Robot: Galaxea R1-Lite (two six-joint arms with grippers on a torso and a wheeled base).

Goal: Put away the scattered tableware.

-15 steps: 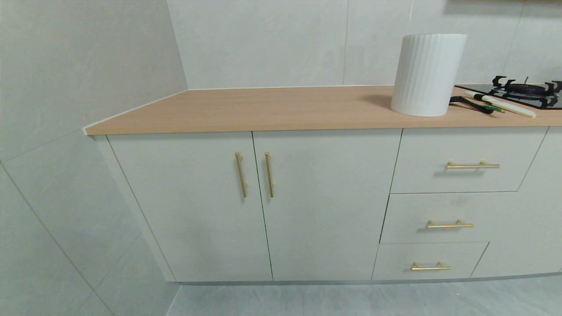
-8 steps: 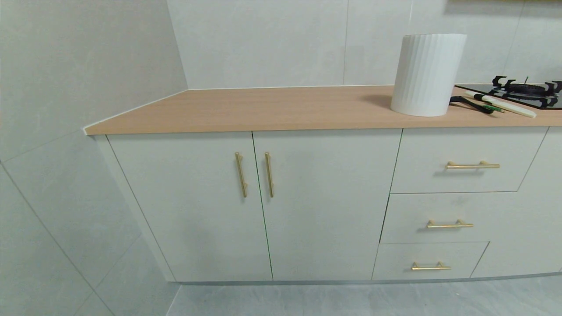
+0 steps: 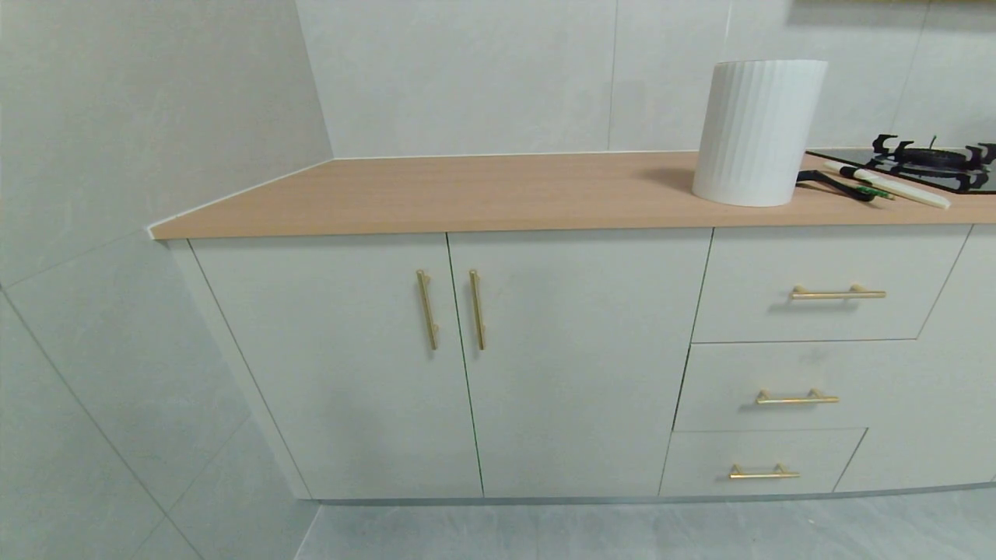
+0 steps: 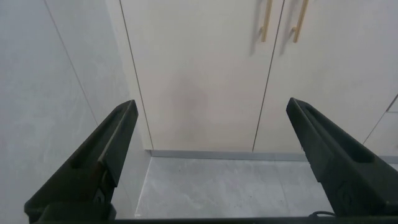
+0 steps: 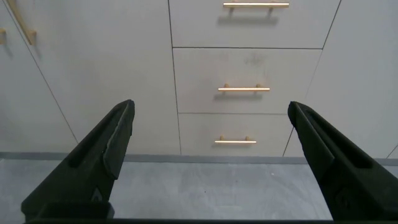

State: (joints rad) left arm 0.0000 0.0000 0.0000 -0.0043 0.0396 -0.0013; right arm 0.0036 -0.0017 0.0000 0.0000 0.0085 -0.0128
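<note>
Left hand (image 4: 209, 107) is wide apart and holds nothing; it hangs low in front of the two doors (image 4: 199, 74), with the floor (image 4: 217, 186) under it; right hand (image 5: 209, 106) is wide apart too and holds nothing; it hangs low in front of the drawers (image 5: 249, 78); all three drawers are shut, one on top of the other, and each has a gold bar; the doors are shut too, and their two long gold bars stand side by side in the middle; on top of it all runs the brown bench (image 3: 467, 190), which goes back to the wall; a tall white jar (image 3: 756, 132) with lines down its side stands upright on the bench, over the drawers; the tableware (image 3: 922, 198) lies flat on the bench just beside the jar, on the right; one black piece (image 3: 836, 185) is close to the jar's foot, and one long white piece (image 3: 895, 189) lies beside it; I cannot tell what kind of pieces they are; the black stove (image 3: 934, 159) is just behind them; both hands are well apart from the tableware.
</note>
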